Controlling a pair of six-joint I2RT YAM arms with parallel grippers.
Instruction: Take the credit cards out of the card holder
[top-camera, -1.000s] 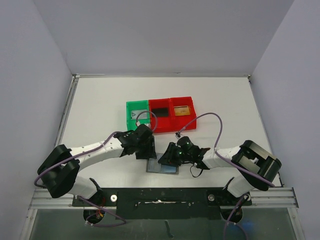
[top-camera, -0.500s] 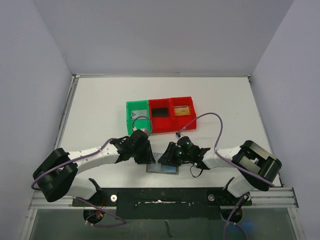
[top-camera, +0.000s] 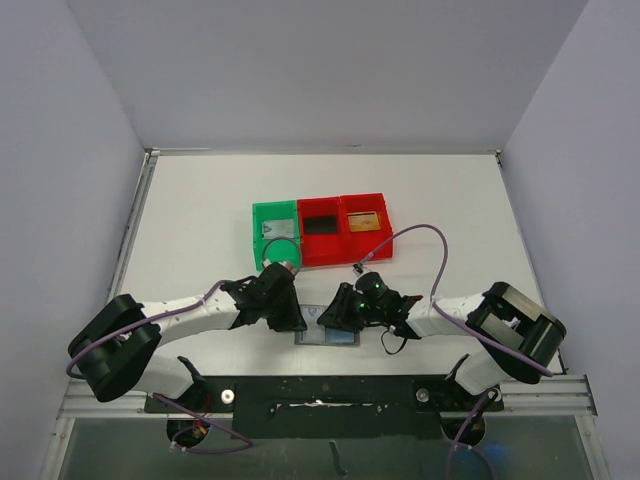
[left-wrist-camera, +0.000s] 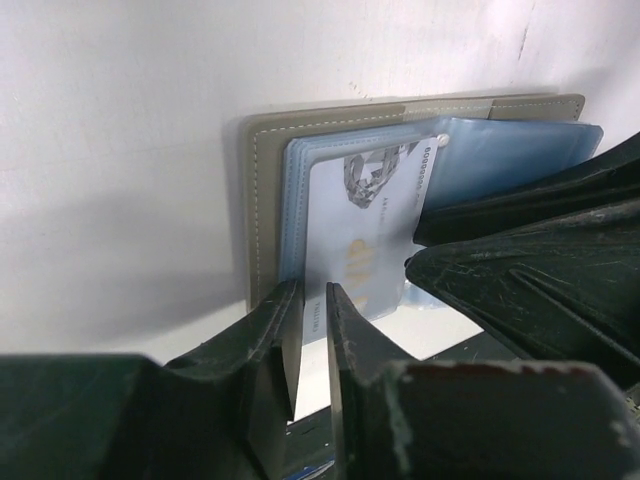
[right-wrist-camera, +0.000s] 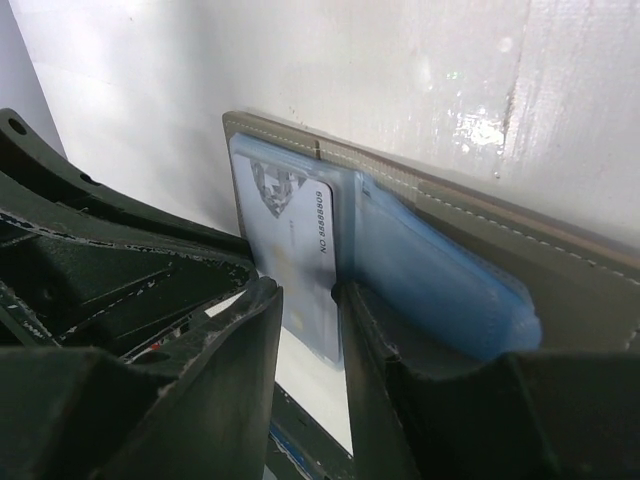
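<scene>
Stitched grey card holder (left-wrist-camera: 262, 200) lies open on the white tabletop (left-wrist-camera: 120, 120). A glossy silvery-grey card (left-wrist-camera: 360, 240) juts from its bluish plastic sleeve, my left gripper (left-wrist-camera: 313, 297) closing at its edge; my right gripper (right-wrist-camera: 308, 297) stands slightly parted astride it

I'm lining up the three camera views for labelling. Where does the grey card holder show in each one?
Top external: the card holder lies low centre, near the front edge of the white table.
Left wrist: centre, lying open, its grey stitched border toward the left.
Right wrist: centre to right, its grey border slanting down to the right edge.
Shared landmark: the white table surface around it in all three.
</scene>
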